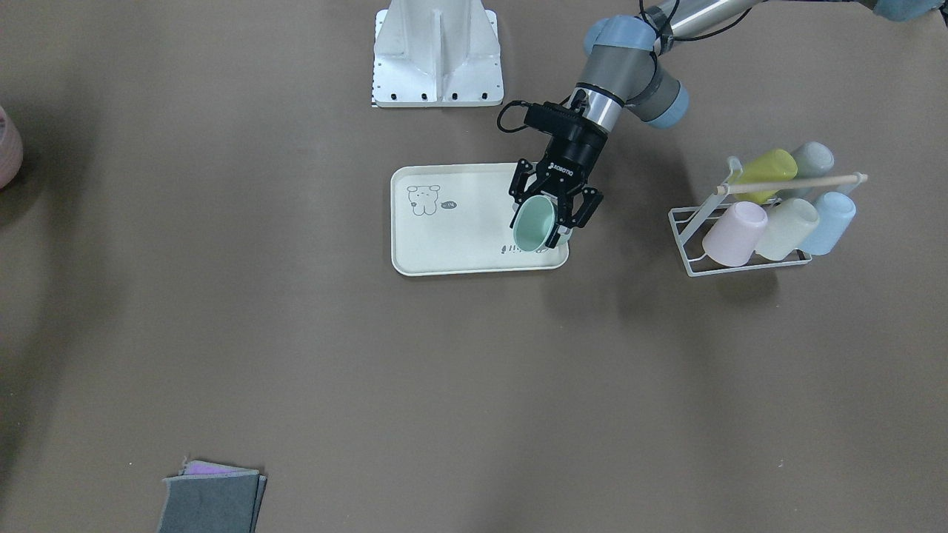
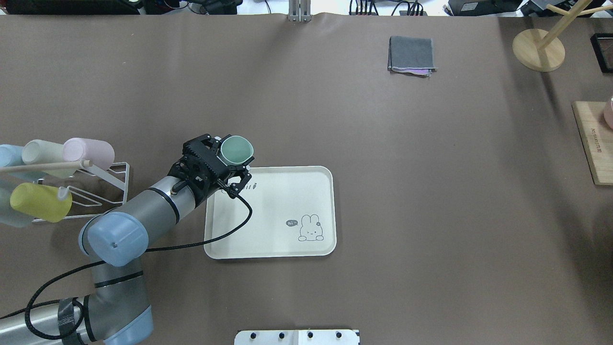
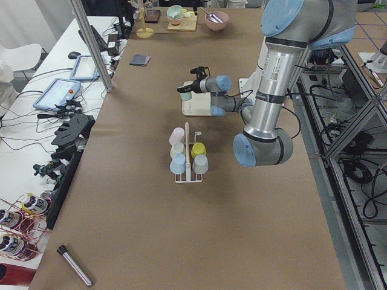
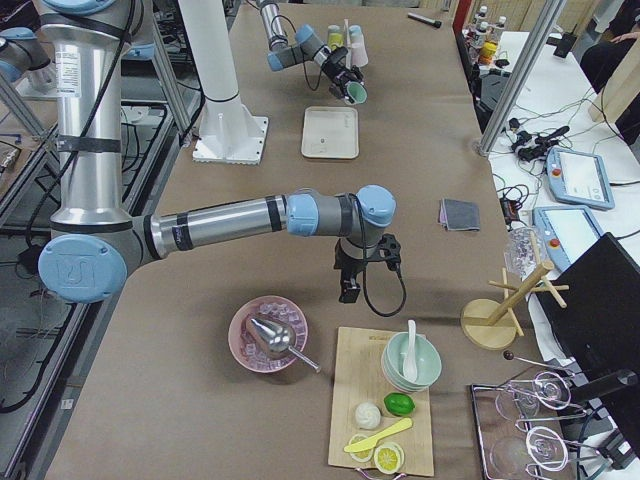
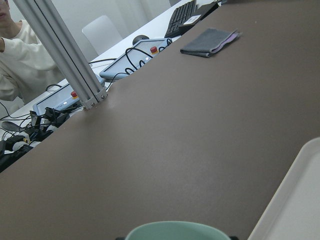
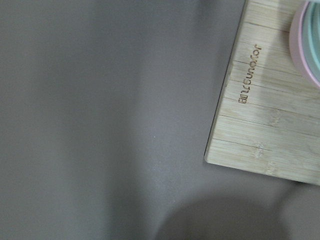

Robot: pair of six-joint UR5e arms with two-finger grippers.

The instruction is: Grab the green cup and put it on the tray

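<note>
The green cup, a mint-green tumbler, is held tilted in my left gripper, which is shut on it. It hangs above the cream tray at that tray's corner nearest the cup rack. In the overhead view the cup and left gripper stand over the far left corner of the tray. The left wrist view shows the cup's rim and a tray edge. My right gripper shows only in the exterior right view, low over the table; it is open.
A white wire rack holds several pastel cups on my left side. A folded grey cloth lies at the far side. A wooden board and a wooden stand are at the right; the robot's base is on the near side of the tray.
</note>
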